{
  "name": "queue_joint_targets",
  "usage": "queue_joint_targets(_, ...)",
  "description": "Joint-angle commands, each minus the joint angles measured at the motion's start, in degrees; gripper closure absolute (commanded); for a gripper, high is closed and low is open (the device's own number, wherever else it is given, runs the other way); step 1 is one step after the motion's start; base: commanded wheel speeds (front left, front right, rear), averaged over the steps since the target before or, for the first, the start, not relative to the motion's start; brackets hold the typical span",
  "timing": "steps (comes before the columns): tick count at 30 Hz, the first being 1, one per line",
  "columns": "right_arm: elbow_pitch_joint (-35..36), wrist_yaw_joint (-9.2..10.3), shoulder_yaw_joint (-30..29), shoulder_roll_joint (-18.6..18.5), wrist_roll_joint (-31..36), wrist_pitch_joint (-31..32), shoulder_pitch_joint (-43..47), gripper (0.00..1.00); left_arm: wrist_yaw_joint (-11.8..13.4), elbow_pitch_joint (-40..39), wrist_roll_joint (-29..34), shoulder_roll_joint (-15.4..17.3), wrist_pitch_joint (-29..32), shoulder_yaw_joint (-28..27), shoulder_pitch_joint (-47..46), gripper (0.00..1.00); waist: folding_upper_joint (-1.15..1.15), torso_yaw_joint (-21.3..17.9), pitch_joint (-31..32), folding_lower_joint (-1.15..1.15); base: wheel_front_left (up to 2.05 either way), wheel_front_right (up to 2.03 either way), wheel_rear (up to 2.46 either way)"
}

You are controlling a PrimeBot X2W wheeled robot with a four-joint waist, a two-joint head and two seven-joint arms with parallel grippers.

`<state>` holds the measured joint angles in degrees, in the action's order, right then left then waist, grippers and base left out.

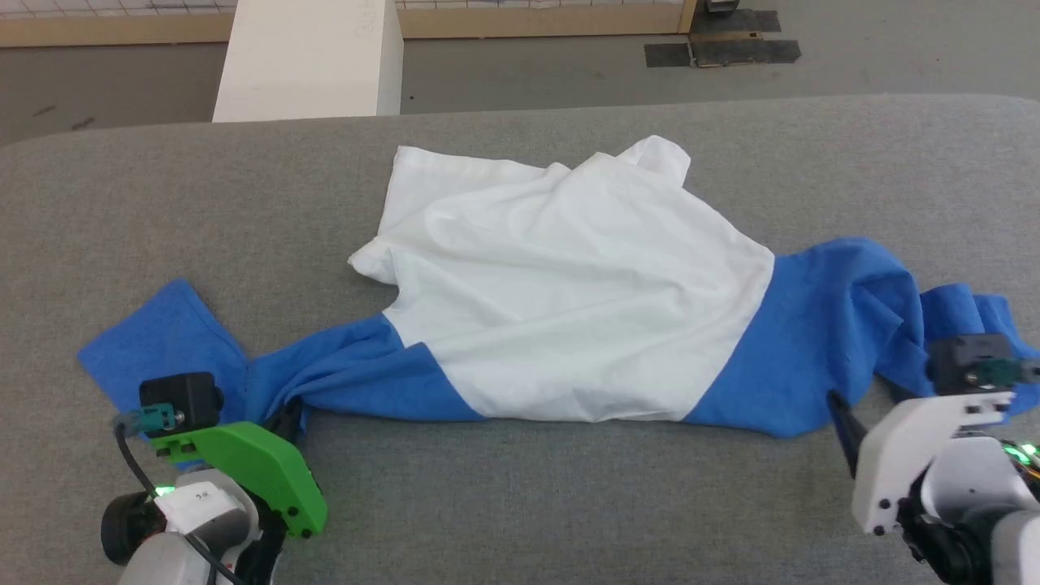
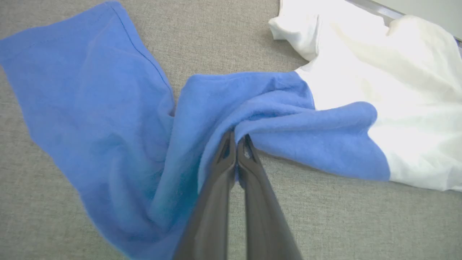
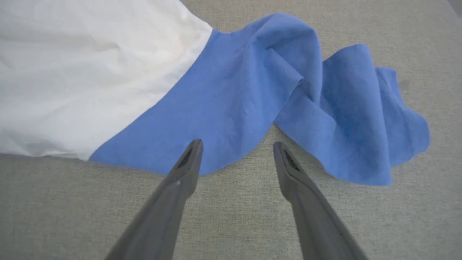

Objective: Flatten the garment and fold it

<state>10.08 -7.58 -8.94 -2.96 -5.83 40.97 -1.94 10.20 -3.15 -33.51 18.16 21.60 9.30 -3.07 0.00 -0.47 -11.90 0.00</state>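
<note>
The garment (image 1: 569, 309) lies crumpled across the grey table, its white body in the middle and a blue sleeve trailing to each side. My left gripper (image 2: 236, 139) is shut on a pinched fold of the left blue sleeve (image 2: 231, 108); in the head view that gripper (image 1: 288, 418) sits at the sleeve's near edge. My right gripper (image 3: 236, 148) stands open just above the table, its fingertips at the near edge of the right blue sleeve (image 3: 288, 90), with no cloth between them. In the head view the right gripper (image 1: 841, 422) is at the lower right.
The grey padded table (image 1: 520, 504) reaches the left, right and bottom edges of the head view; its far edge runs along the top. Beyond it stand a white block (image 1: 313, 57) and dark mats (image 1: 723, 49) on the floor.
</note>
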Motion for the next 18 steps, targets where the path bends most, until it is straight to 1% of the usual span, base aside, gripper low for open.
queue_joint_targets(1,-0.4,0.09,1.5,-0.8,1.2,1.5,-1.4,0.00,-0.1,-0.6,-0.5,0.0,0.0,0.2,0.7,1.00,0.00,0.2,-0.4,0.00,0.00,0.00,0.00)
queue_joint_targets(5,-3.6,0.09,4.4,-1.5,2.5,4.2,-3.6,0.00,-0.4,-1.2,-0.8,-0.7,0.3,1.2,0.6,1.00,0.00,0.4,-1.2,0.00,0.00,0.00,0.00)
queue_joint_targets(10,-11.1,0.09,6.6,-2.4,5.8,6.8,-5.7,0.00,-0.4,-1.4,-0.6,-0.9,0.5,1.9,0.1,1.00,0.00,0.8,-2.2,0.00,0.00,0.00,0.00)
queue_joint_targets(12,-13.6,0.09,7.2,-2.7,7.2,7.0,-6.3,0.00,-0.5,-1.4,-0.5,-0.8,0.5,2.2,-0.2,1.00,0.00,1.0,-2.6,0.00,0.00,0.00,0.00)
queue_joint_targets(14,-15.6,0.09,7.6,-2.5,7.2,6.8,-6.8,0.00,-0.6,-1.3,-0.4,-0.8,0.5,2.4,-0.4,1.00,0.00,1.2,-2.8,0.00,0.00,0.00,0.00)
queue_joint_targets(17,-17.4,0.09,8.0,-2.4,7.1,5.0,-7.6,0.00,-0.9,-1.1,-0.6,-0.8,0.1,2.4,-0.5,1.00,0.00,1.3,-3.1,0.00,0.00,0.00,0.00)
queue_joint_targets(18,-17.7,0.09,8.4,-2.5,7.1,3.8,-8.0,0.44,-0.9,-1.0,-0.6,-0.8,0.0,2.5,-0.6,1.00,0.00,1.2,-3.2,0.00,0.00,0.00,0.00)
